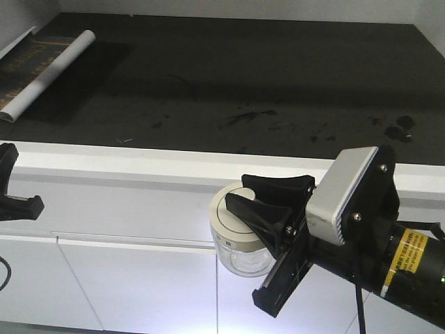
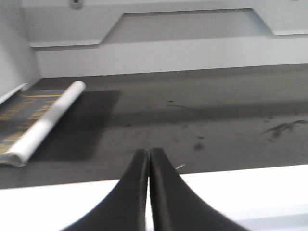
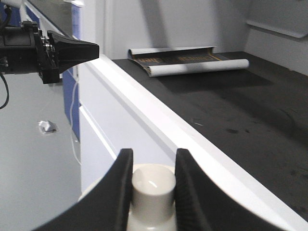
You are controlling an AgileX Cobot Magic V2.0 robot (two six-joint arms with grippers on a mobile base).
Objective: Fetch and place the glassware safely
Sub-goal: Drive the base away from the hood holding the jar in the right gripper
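Two black fingers of the right gripper (image 3: 154, 159) pinch the knob (image 3: 153, 188) atop the glass jar (image 1: 240, 261). The left gripper (image 2: 147, 156) is pressed together, holding nothing.

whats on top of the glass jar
A round cream lid sits on the jar, with the right gripper shut on its knob. The fingers hide part of the lid; what's inside the jar can't be told.

— Lighting, entry one?
— Even, soft, from overhead. Counter edge (image 1: 139, 163) near washed out; worktop (image 1: 243, 83) dull with pale sheen bands; cabinet front (image 1: 139, 278) glows under the glass jar (image 1: 240, 261).
— Sharpness?
— Left wrist view soft throughout. Left gripper (image 2: 147, 154) and right gripper (image 3: 153, 155) blurred up close. Front view grainy.
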